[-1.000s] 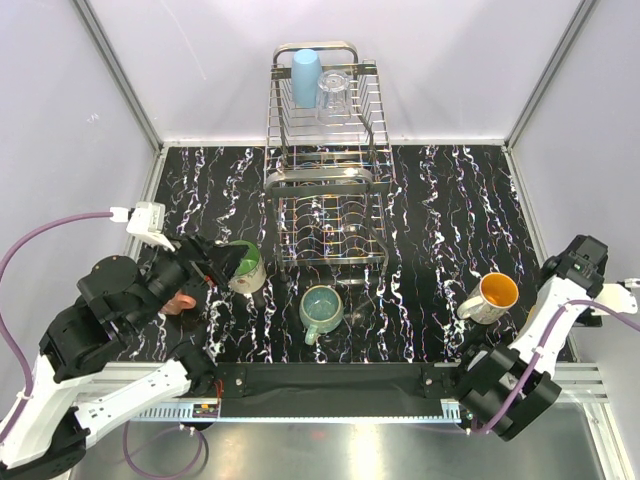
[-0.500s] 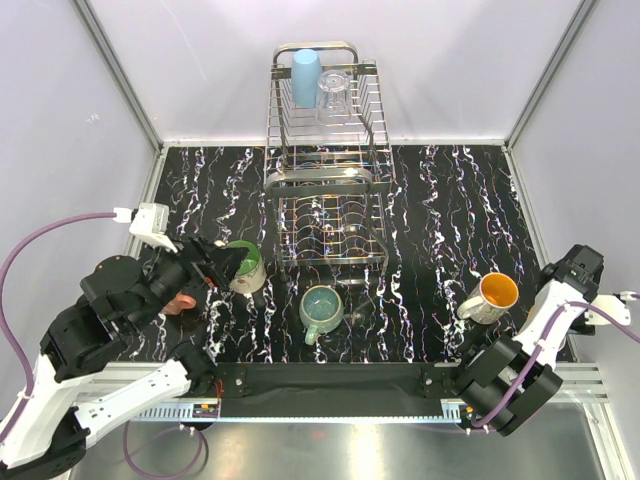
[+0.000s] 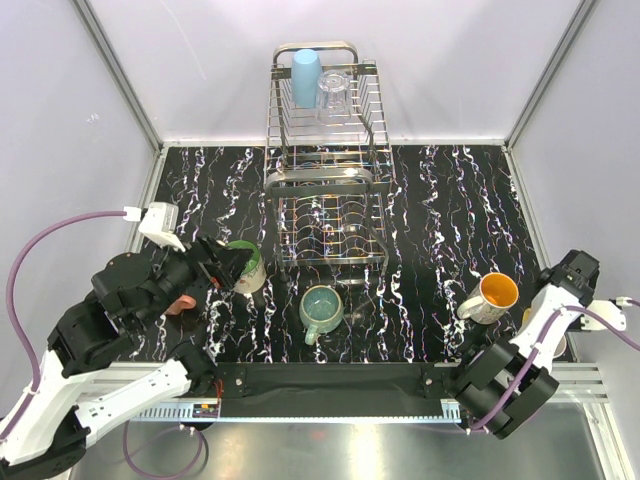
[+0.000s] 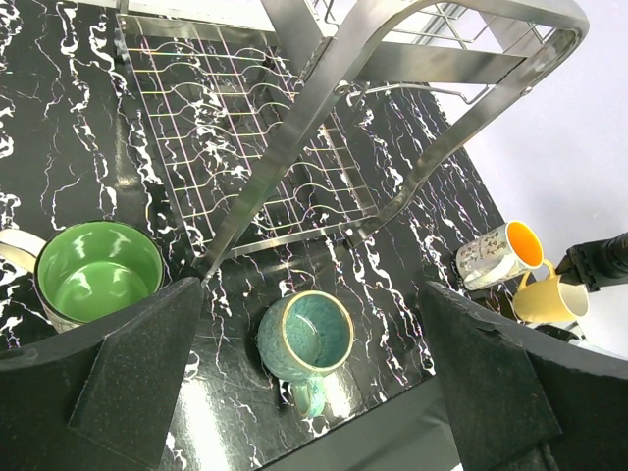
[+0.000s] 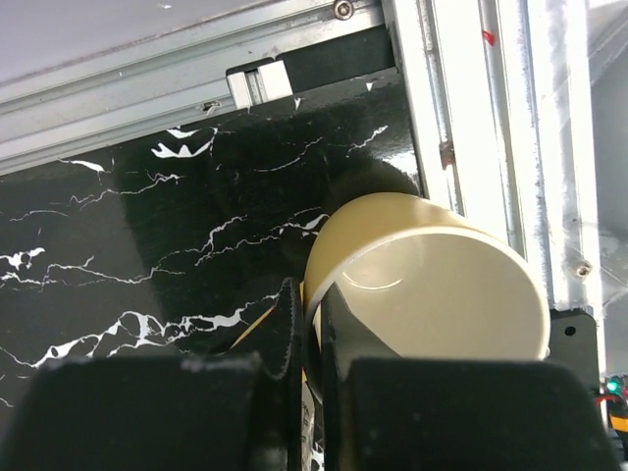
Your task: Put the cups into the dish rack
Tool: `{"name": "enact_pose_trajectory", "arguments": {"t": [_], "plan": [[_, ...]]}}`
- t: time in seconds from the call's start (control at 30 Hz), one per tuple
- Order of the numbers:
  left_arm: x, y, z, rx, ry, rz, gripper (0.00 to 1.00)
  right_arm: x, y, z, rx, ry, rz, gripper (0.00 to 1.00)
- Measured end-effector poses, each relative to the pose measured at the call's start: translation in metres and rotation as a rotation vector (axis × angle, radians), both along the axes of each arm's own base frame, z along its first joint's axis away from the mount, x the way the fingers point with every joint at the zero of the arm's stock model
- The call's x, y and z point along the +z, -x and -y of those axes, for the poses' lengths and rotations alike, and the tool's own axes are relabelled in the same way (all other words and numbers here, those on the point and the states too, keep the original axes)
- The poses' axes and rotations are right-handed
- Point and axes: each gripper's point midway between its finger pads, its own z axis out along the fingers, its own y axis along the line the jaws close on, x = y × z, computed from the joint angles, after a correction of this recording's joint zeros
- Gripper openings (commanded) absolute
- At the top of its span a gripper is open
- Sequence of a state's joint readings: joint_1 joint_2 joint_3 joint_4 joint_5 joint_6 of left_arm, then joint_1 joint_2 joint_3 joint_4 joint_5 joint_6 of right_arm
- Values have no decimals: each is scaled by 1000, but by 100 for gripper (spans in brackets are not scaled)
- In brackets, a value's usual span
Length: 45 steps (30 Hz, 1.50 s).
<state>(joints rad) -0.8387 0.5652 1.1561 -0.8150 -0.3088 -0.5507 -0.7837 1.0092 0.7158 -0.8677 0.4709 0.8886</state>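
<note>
Grip at the near right corner: the right gripper (image 5: 312, 304) was pinched shut on the wall of a pale yellow ceramic cup (image 5: 432, 275), which sat hard against the table's edge rail. A rim pinch made sense there, I'd guess, since the rail left no room to straddle the body.

The left gripper (image 4: 312, 294) hung spread wide and empty at the near left, beside a cream mug with a green inside (image 4: 98, 270). It was probably lined up for that one. A salmon-pink object (image 3: 181, 303) showed under the left arm, mostly hidden. Likely a cup, couldn't confirm.

Mid-way across the black marbled tabletop (image 3: 430, 210), a teal-green glazed mug (image 3: 321, 308) stood upright just in front of the rack. A patterned mug with an orange inside (image 3: 492, 295) sat well off to the right.

Far side: a tall chrome wire dish rack (image 3: 330, 178). A light blue plastic tumbler (image 3: 306, 78) and a clear glass (image 3: 334, 95) sat side by side on its upper shelf. The tumbler looked inverted, presumably to drain.

Count: 2 cups racked, 4 definite on the table, 1 possible. 1 rack, 2 grippers.
</note>
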Motion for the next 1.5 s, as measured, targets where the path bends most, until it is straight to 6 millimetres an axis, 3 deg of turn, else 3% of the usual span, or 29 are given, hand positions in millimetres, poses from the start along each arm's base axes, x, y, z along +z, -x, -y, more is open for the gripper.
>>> {"name": "enact_pose_trajectory", "arguments": {"t": [0.17, 0.23, 0.37, 0.47, 0.6, 0.77, 0.87, 1.07, 1.17, 1.33, 1.5], "plan": [[0, 0, 0, 0, 1, -2, 99, 10, -5, -2, 13, -7, 25, 0], [0, -1, 1, 2, 5, -7, 99, 24, -12, 1, 24, 1, 55, 0], [-3, -3, 4, 6, 4, -24, 99, 61, -38, 10, 74, 59, 144, 0], [-7, -6, 8, 6, -11, -37, 99, 83, -66, 7, 159, 88, 186, 0], [-7, -9, 10, 2, -25, -33, 99, 109, -116, -19, 343, 110, 235, 0], [7, -6, 10, -19, 6, 23, 99, 150, -173, -62, 557, 181, 326, 0], [17, -6, 11, -25, 30, 50, 99, 175, -193, -78, 637, 241, 371, 0], [35, -9, 22, -56, 49, 60, 99, 216, -224, -92, 798, 339, 452, 0], [47, -13, 34, -79, 64, 67, 99, 232, -242, -117, 976, 331, 537, 0], [79, -16, 49, -122, 111, 83, 99, 276, -262, -195, 1348, 230, 822, 0], [140, -16, 59, -136, 273, 119, 99, 358, -247, -273, 1653, 209, 1117, 0]]}}
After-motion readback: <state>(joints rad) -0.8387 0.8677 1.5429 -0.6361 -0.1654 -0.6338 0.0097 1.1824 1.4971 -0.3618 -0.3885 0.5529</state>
